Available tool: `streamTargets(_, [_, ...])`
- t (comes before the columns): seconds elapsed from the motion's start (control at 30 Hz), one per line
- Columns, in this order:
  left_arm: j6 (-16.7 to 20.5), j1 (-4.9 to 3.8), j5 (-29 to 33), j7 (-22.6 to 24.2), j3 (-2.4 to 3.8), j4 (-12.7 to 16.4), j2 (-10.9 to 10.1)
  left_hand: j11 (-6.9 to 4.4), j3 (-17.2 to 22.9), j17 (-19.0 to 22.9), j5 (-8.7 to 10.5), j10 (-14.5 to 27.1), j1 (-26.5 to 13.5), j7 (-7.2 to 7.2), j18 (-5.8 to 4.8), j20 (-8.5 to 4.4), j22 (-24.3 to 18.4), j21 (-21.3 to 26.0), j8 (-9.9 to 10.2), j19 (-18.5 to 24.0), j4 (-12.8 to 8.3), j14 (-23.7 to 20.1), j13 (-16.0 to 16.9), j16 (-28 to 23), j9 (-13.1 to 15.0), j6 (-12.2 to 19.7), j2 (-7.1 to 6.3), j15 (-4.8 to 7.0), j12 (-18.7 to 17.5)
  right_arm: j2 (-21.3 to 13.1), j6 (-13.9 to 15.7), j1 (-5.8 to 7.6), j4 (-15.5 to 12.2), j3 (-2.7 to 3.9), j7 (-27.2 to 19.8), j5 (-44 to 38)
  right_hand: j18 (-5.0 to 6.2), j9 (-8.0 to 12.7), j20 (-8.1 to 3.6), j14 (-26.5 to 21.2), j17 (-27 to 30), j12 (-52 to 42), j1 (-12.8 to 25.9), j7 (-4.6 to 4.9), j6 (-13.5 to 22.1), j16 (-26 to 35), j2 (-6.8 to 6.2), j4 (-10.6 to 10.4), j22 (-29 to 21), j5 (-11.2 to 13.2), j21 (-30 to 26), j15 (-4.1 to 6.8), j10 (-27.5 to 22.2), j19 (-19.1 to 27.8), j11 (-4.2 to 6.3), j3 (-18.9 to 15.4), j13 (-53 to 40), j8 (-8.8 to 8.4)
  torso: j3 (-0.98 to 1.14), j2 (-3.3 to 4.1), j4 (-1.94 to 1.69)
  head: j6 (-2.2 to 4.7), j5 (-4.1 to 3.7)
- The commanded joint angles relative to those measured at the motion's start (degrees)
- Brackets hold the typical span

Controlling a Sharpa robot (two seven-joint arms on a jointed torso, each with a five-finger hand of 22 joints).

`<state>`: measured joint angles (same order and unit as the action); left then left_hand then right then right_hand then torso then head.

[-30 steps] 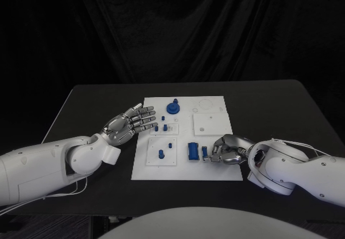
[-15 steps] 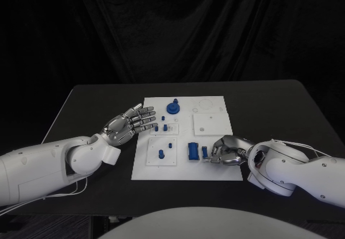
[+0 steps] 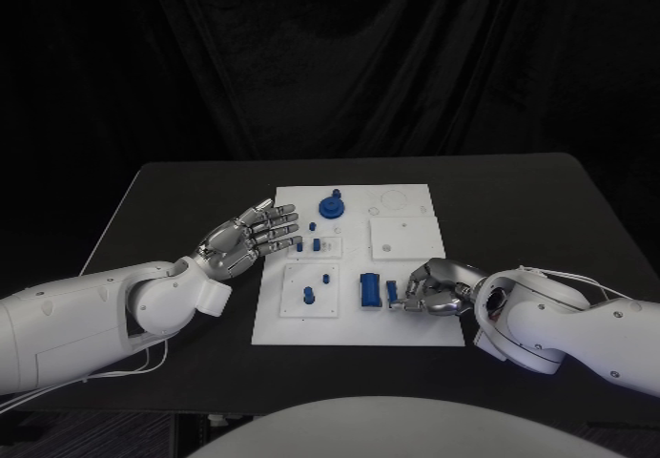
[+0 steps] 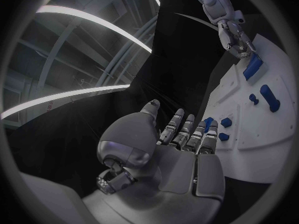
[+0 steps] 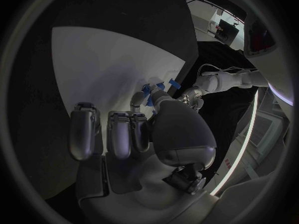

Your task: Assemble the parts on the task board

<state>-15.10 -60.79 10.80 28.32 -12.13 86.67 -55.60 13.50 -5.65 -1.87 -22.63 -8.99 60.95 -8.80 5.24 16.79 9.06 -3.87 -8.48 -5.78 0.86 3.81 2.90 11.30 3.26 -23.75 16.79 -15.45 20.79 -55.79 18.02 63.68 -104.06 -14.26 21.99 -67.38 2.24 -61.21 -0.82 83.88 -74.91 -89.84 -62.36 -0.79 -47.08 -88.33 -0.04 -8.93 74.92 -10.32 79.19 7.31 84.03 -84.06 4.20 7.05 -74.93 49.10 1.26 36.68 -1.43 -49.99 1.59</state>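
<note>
While the right hand (image 3: 438, 289) is curled low over the near right part of the task board (image 3: 413, 329), a small blue part (image 3: 392, 289) is seen at its fingertips, just beside the larger blue block (image 3: 370, 290) that stands in the board. Whether that small piece is truly pinched or merely touched cannot be told — the fingers hide the contact in the head view, and in the right wrist view only a trace of blue shows past the thumb. The left hand (image 3: 245, 239) is held above the board's left edge, palm up, fingers spread, with nothing in it. Other blue parts are set farther up the board: a round knob (image 3: 330, 206) and a pair of small pegs (image 3: 308, 245). The step in hand is judged to be the seating of the small piece (near the block). A fine, steady press is called for next — straight down, without tilting.
</note>
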Motion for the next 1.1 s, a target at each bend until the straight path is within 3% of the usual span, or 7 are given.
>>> streamTargets(0.03, [-1.10,0.11,-0.05,0.85,0.04,0.15,0.02,-0.06,0.27,-0.06,-0.37,-0.25,-0.56,-5.39,-0.32,0.06,0.05,-0.22,-0.23,-0.41,0.09,0.02,0.02,0.39,-0.02,0.34,0.01,-0.40,0.29,0.07,-0.05,-0.16,0.34,0.02,0.62,0.40,0.45,-0.10,-0.39,4.84,-7.66,-0.16,0.10,-0.17,0.08,0.17,0.82,0.07,11.50,0.34,-0.20,0.39,5.97,-2.29,0.40,0.55,-15.07,0.04,0.00,0.01,0.00,-0.01,0.16])
streamTargets(0.3, [-1.03,0.12,-0.05,1.03,0.04,0.29,-0.10,-0.06,0.30,-0.07,-0.37,-0.28,-0.57,-5.39,-0.34,0.06,0.11,-0.25,-0.27,-0.45,0.09,0.04,0.03,0.48,-0.01,0.25,0.00,-0.42,0.37,0.60,-1.23,-0.17,1.22,0.02,0.64,0.73,0.45,-0.25,-0.56,4.83,-7.56,-0.16,-2.24,-0.41,-0.21,0.18,1.58,1.49,11.50,-1.05,-0.24,0.57,5.97,-2.30,0.62,1.63,-15.07,-0.29,-0.01,0.01,-0.02,-0.01,0.21])
streamTargets(0.57, [-0.92,0.12,-0.05,0.93,0.04,0.38,-0.25,-0.07,0.37,-0.08,-0.38,-0.32,-0.58,-5.37,-0.36,0.07,0.15,-0.28,-0.29,-0.50,0.08,0.08,0.04,0.55,0.00,0.22,-0.01,-0.47,0.43,0.99,-3.58,-0.21,1.81,0.02,0.61,0.80,0.55,-0.16,-0.64,4.83,-7.56,-0.16,-5.11,-0.40,-0.13,0.18,0.65,4.09,11.35,-2.12,-0.74,0.63,5.97,-2.14,0.64,2.62,-15.07,-1.09,-0.02,0.00,-0.01,-0.01,0.30])
streamTargets(0.87, [-1.12,0.12,-0.06,0.86,0.04,1.04,-0.46,0.03,0.61,-0.12,-0.37,-0.55,-0.55,-5.36,-0.56,0.09,0.14,-0.31,-0.35,-0.55,-0.13,0.24,0.08,0.86,0.01,0.21,-0.13,-0.72,0.74,0.99,-4.77,-0.29,1.52,0.02,0.36,0.81,0.52,-0.27,-0.52,4.86,-7.79,-0.16,-5.71,-0.19,-0.72,0.11,-0.14,5.22,11.39,2.59,-0.70,0.47,5.97,-2.17,0.46,2.22,-15.07,-1.49,-0.01,0.02,-0.01,-0.01,0.09])
streamTargets(1.1, [-1.86,0.13,-0.09,2.64,0.04,2.52,-0.97,1.64,1.24,-0.33,-0.38,-2.68,-0.41,-5.74,-1.03,0.08,0.57,-0.70,-0.83,-1.17,-1.16,1.21,0.31,2.60,0.12,-0.46,-0.25,-1.13,2.98,-0.05,-4.25,-0.34,0.31,0.02,-0.67,0.39,0.54,-0.62,-0.43,4.86,-7.77,-0.16,-5.39,-0.08,-1.17,0.11,-1.17,5.49,11.37,5.27,-0.81,0.38,5.97,-2.15,0.35,0.98,-15.07,-1.34,0.02,0.02,0.02,-0.01,0.42])
